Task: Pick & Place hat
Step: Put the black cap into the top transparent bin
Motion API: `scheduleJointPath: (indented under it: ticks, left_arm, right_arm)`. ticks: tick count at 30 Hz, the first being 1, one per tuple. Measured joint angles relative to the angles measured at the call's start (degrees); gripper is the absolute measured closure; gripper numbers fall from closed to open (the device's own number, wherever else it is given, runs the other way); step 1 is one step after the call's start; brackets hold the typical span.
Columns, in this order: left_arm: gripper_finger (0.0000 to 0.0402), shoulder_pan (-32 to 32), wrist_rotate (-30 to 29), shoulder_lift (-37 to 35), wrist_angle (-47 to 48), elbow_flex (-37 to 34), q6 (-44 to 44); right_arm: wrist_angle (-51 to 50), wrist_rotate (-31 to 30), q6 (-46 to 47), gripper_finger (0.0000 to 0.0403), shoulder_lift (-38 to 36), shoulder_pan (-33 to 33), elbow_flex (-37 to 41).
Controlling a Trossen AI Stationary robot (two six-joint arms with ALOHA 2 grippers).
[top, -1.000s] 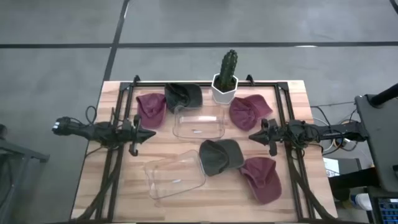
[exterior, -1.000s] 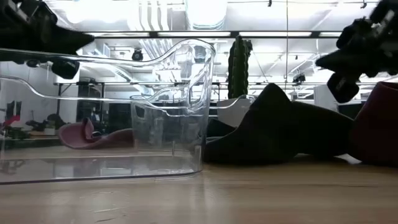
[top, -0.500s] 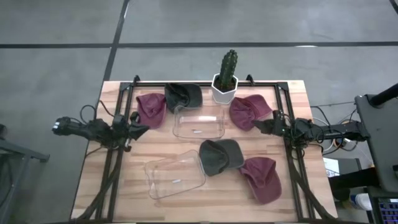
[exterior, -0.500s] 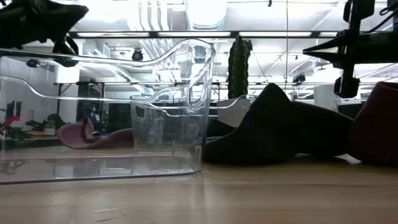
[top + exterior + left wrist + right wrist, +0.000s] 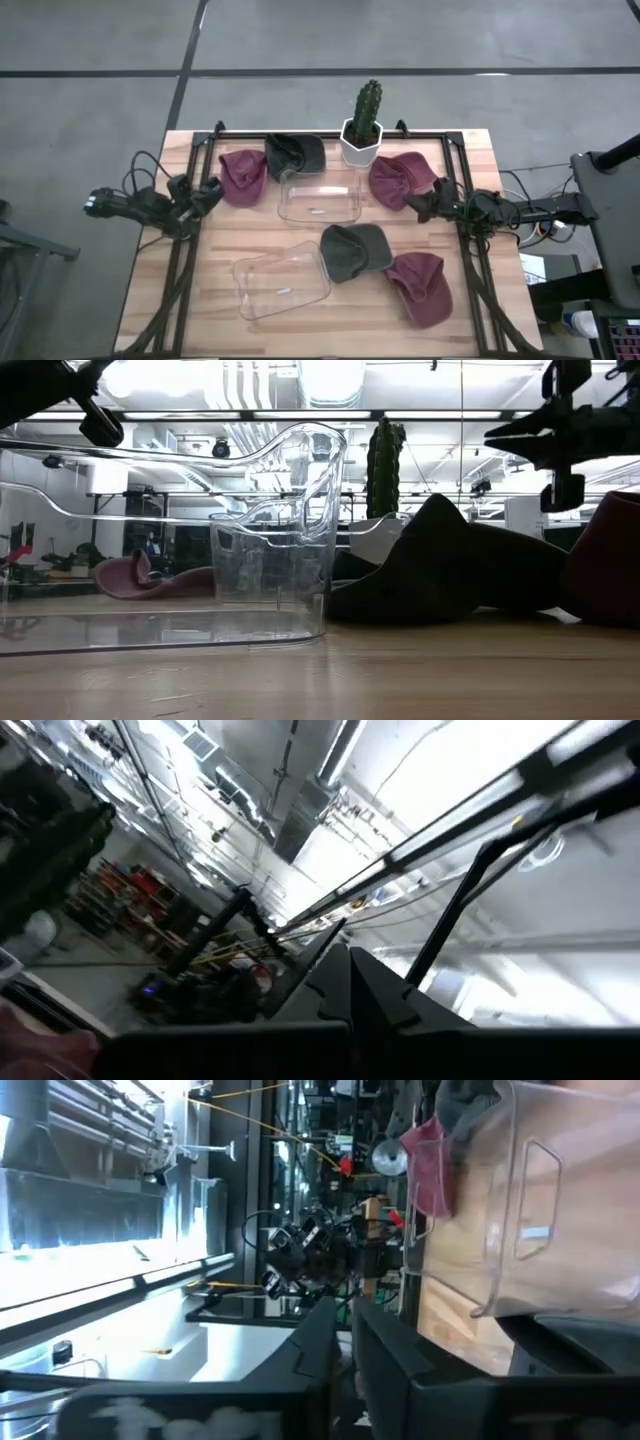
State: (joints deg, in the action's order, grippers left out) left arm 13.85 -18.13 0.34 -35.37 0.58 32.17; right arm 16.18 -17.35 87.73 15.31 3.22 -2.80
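Several caps lie on the wooden table: a maroon one (image 5: 243, 175) and a dark one (image 5: 295, 153) at the far left, a maroon one (image 5: 400, 178) at the far right, a dark one (image 5: 355, 250) and a maroon one (image 5: 422, 287) nearer. My left gripper (image 5: 208, 192) is shut and empty, in the air beside the far-left maroon cap; its wrist view (image 5: 345, 960) looks up at the ceiling. My right gripper (image 5: 420, 205) is slightly open and empty, in the air just near of the far-right maroon cap. It also shows in the low view (image 5: 495, 435) and in its wrist view (image 5: 345, 1330).
Two clear plastic bins stand on the table, one in the middle (image 5: 320, 197) and one nearer, to the left (image 5: 282, 280). A potted cactus (image 5: 363, 125) stands at the far edge. Black frame rails (image 5: 190, 250) run along both sides of the table.
My left gripper has drawn back toward the table's left and far edges, rising and tipping upward. My right gripper has risen a little, shifted slightly toward the far edge and the maroon cap, and rolled about its own axis. No cap has moved.
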Motion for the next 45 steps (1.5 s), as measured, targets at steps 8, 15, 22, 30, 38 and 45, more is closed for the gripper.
scheduleJointPath:
  ticks: [8,15,22,30,38,45]
  left_arm:
    - [0.0401,0.00,-3.95,0.77,0.02,0.00,4.38]
    - [0.0401,0.01,-11.11,1.01,0.02,0.02,5.44]
    - [0.0401,0.00,-13.42,1.01,0.19,0.02,6.90]
    - [0.0401,0.00,-13.54,1.01,0.19,0.02,7.82]
    - [0.0401,0.00,-14.46,1.01,0.25,0.02,8.71]
    - [0.0401,0.00,-14.55,1.01,0.30,0.02,8.83]
  right_arm:
    - [-2.21,2.29,-11.42,0.0264,17.30,0.16,-11.75]
    - [-23.97,4.83,-27.42,0.0231,34.56,0.13,-26.22]
    - [-37.11,10.17,-44.35,0.0245,51.11,0.13,-36.15]
    - [-45.00,11.90,-59.68,0.0257,65.92,-1.23,-44.44]
    - [-52.32,16.71,-72.01,0.0258,76.24,-5.84,-50.47]
    - [-53.65,24.46,-79.23,0.0260,80.12,-8.89,-52.96]
